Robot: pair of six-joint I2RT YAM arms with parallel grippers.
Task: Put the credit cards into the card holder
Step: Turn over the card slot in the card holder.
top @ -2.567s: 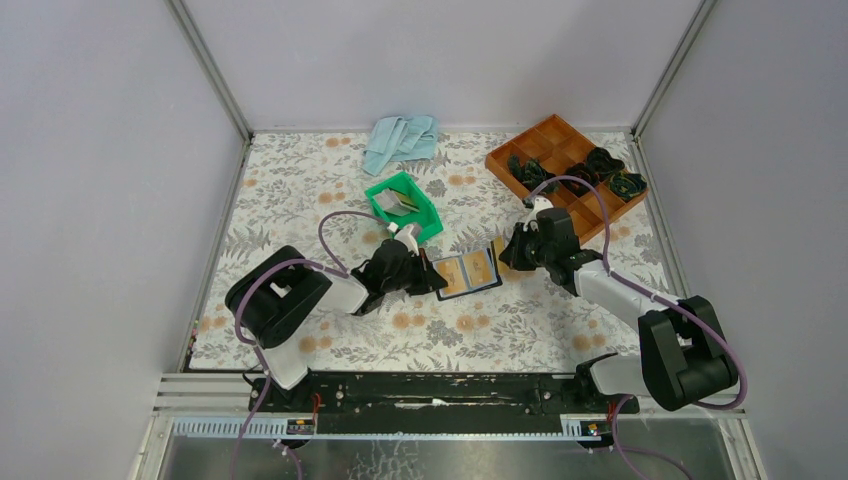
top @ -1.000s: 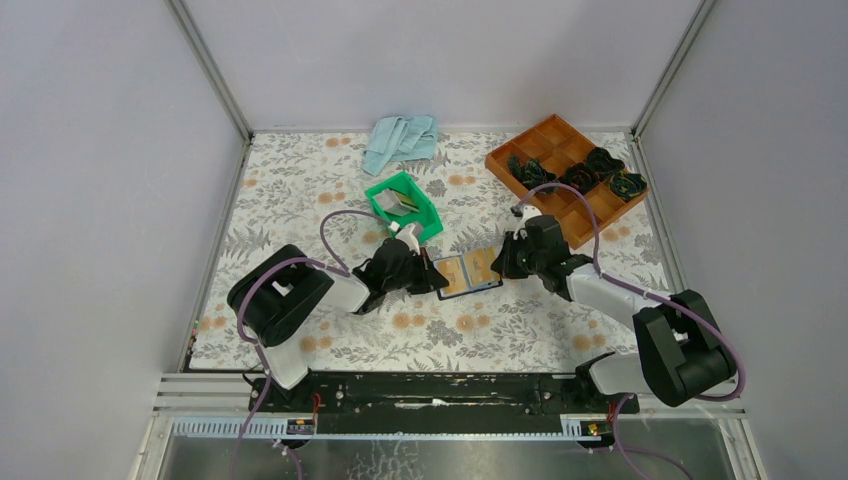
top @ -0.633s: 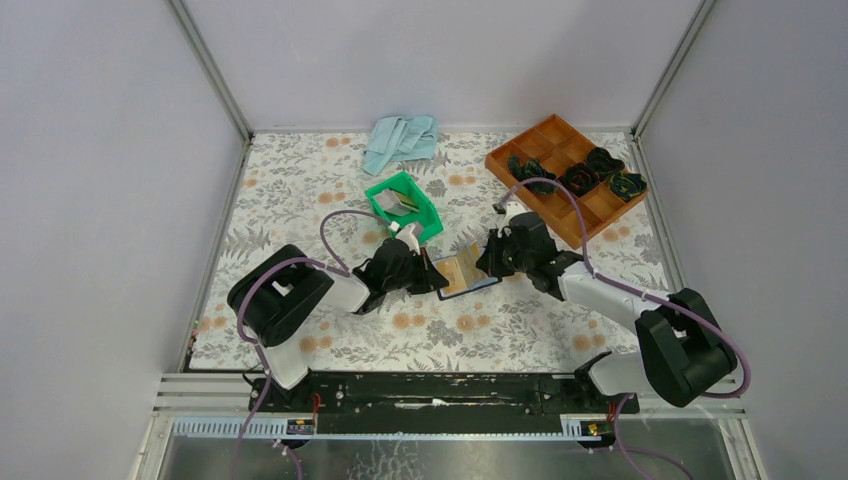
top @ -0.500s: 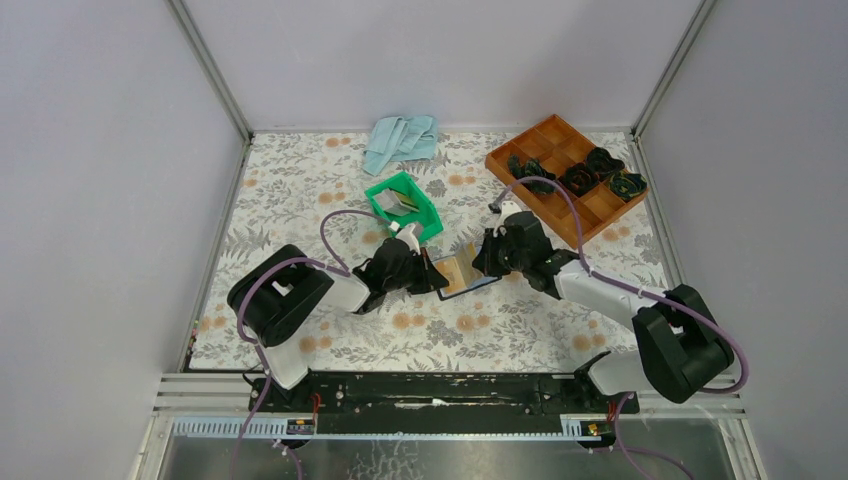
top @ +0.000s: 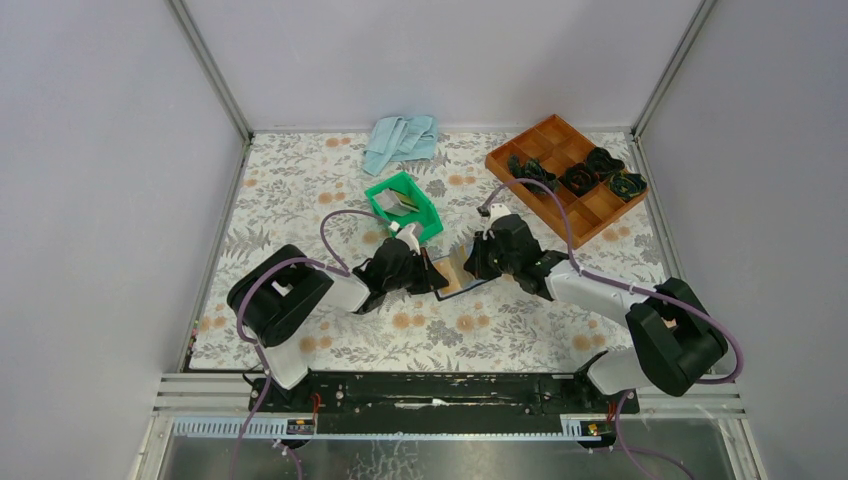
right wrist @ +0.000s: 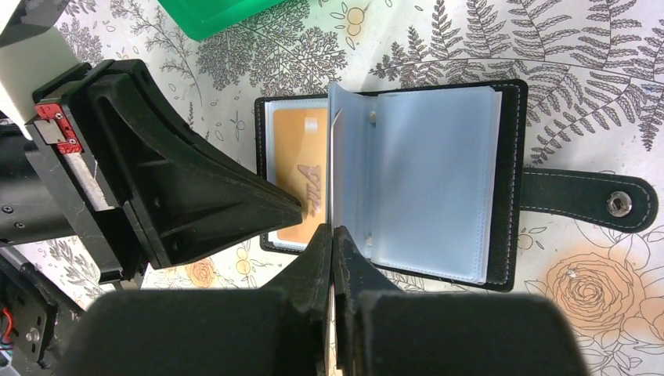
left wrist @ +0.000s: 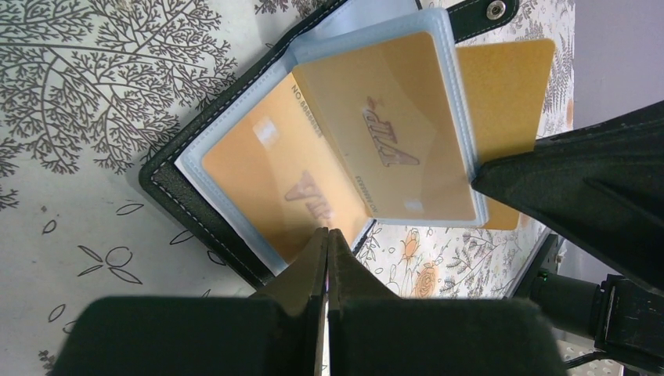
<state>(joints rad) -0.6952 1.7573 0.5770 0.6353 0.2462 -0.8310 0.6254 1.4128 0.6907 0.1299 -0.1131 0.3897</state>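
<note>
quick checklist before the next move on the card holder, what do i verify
1. holder lying open: ok
2. left gripper jaws shut and pressing on the holder from above: ok
3. right gripper jaws shut on a gold card: ok
4. empty sleeves free on the tab side: ok
5. lifted sleeve free for the gold card: not ok, it holds another card
6. gold card's edge lined up with a sleeve mouth: cannot tell, the lifted sleeve hides it

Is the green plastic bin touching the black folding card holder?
Apart. The right wrist view shows a strip of floral tablecloth between the green plastic bin and the black folding card holder.
</note>
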